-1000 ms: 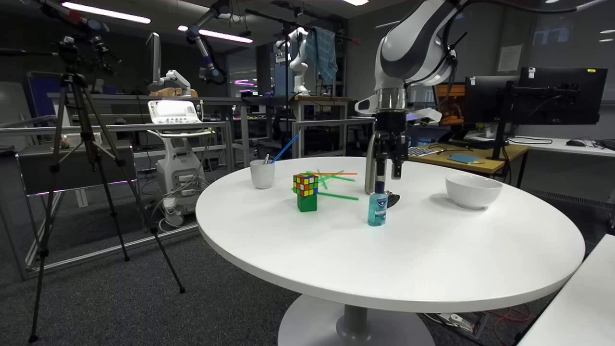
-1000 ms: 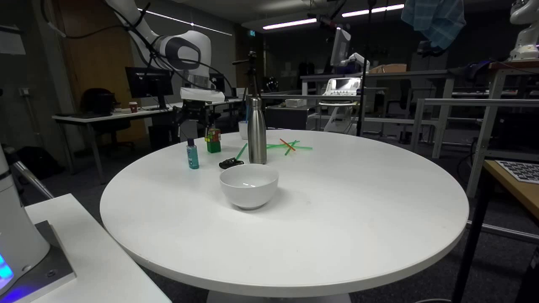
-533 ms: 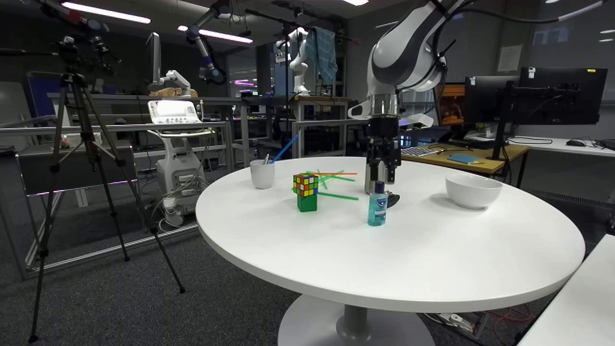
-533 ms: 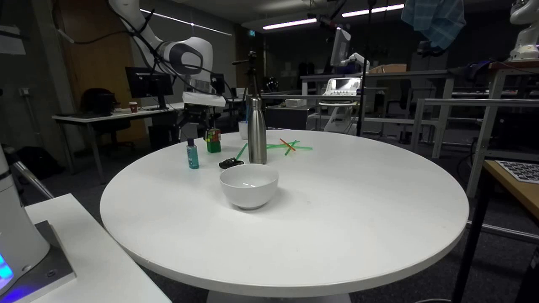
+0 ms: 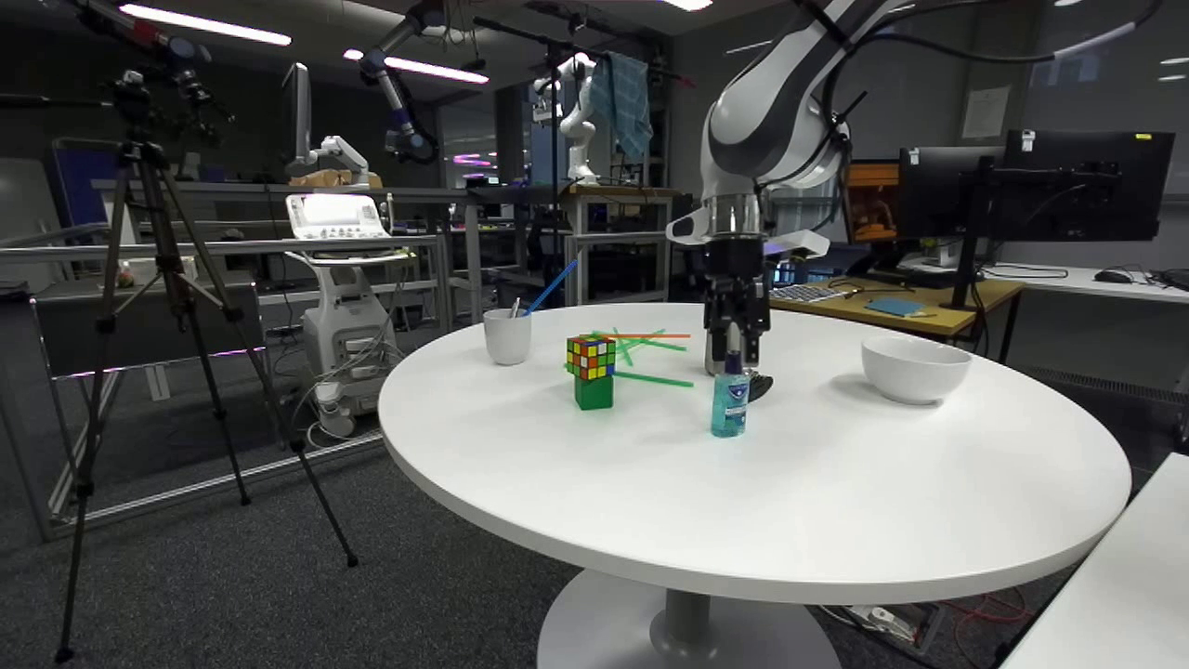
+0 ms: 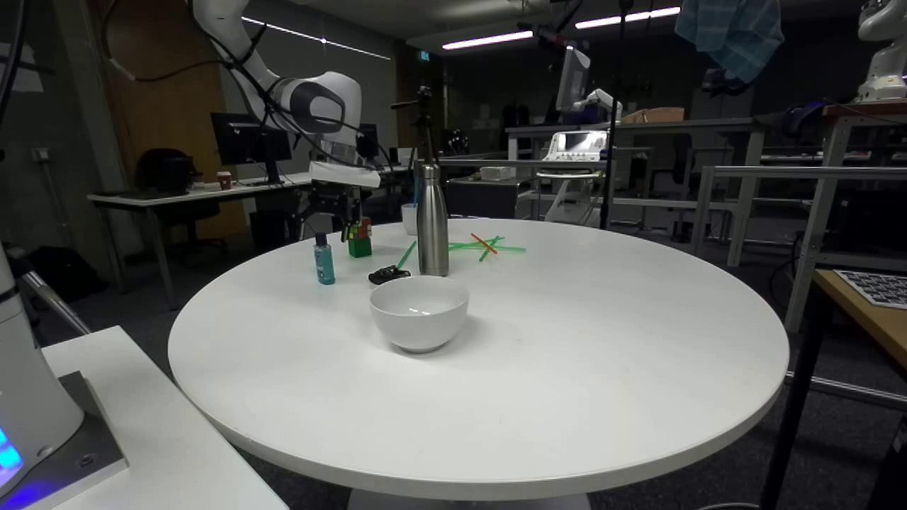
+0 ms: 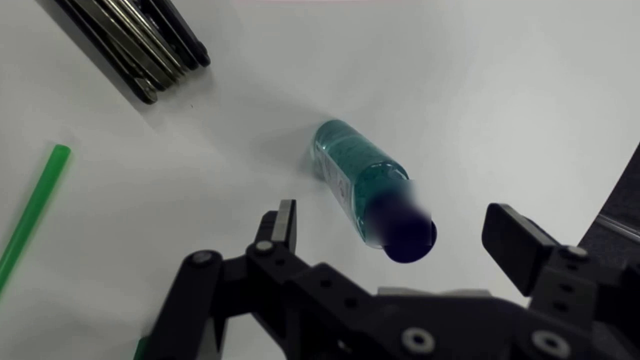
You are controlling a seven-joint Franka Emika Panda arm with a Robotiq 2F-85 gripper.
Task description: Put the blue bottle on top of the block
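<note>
Cup [image 5: 507, 336]: leftmost on the counter [image 5: 576, 502] in an exterior view, well apart from the work.
Block [image 5: 594, 392]: green, carrying a multicoloured puzzle cube [image 5: 591, 359]; the cube's upper face is presumably the landing spot, a small one that will want a slow, level set-down.
Straws [image 5: 655, 378]: loose, beside and behind the block; no bar to the grasp.
Flask [image 6: 433, 227]: steel, tall, upright; best kept well clear of on the carry.
Blue bottle [image 5: 729, 405]: upright on the counter, apart from the block, not yet lifted; its dark cap [image 7: 410, 251] is partly blurred in the wrist view.
Tool [image 7: 392, 220]: jaws spread wide, gripping nothing; in the wrist view the cap shows between the fingers [image 7: 520, 245], a touch nearer the one on the right. How low they stand against the cap, I cannot tell.
Grasp: the step in hand, by my reading. Centre the cap first, go straight down until the fingers can meet body as well as cap, then close softly and evenly; one finger arriving early could tip so slim a bottle.
Black folding gadget [image 7: 130, 50]: near the bottle; a vertical descent should keep the fingers off it.
Bowl [image 5: 915, 370]: white, rightmost on the counter, well apart; ignore for now.
</note>
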